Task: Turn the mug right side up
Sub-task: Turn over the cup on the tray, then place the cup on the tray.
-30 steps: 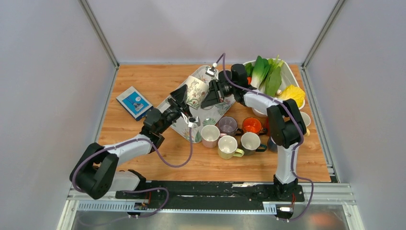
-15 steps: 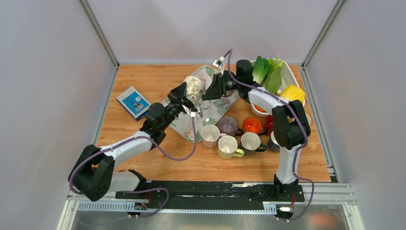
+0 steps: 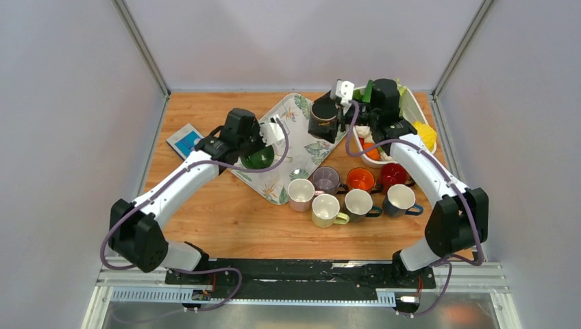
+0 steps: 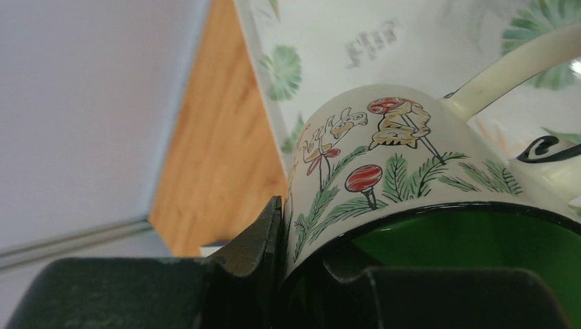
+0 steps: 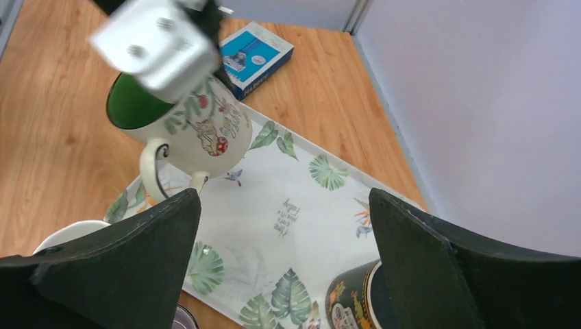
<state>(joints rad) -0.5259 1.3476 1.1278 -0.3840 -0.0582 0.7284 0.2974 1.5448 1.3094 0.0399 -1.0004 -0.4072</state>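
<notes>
The mug [image 5: 205, 133] is white with mushrooms and pine sprigs and is green inside. My left gripper [image 4: 301, 240] is shut on its rim, one finger outside the wall and one inside. In the top view the mug [image 3: 260, 157] hangs over the left edge of the leaf-print tray [image 3: 294, 110] with its green mouth turned upward. Its handle [image 5: 154, 168] points sideways over the tray [image 5: 294, 178]. My right gripper [image 5: 282, 199] stands open and empty over the tray's far right part, apart from the mug. In the top view the right gripper [image 3: 323, 123] sits near the tray's back corner.
A dark patterned mug [image 5: 356, 301] stands on the tray below my right fingers. Several upright mugs [image 3: 327, 209] cluster in front of the tray. A blue box [image 3: 186, 142] lies left of it. A white basin [image 3: 414, 110] with vegetables sits at the back right.
The right gripper opened, let go of the mug and pulled back to the right. The left gripper shut on the rim, carried the mug left and turned its mouth upward.
</notes>
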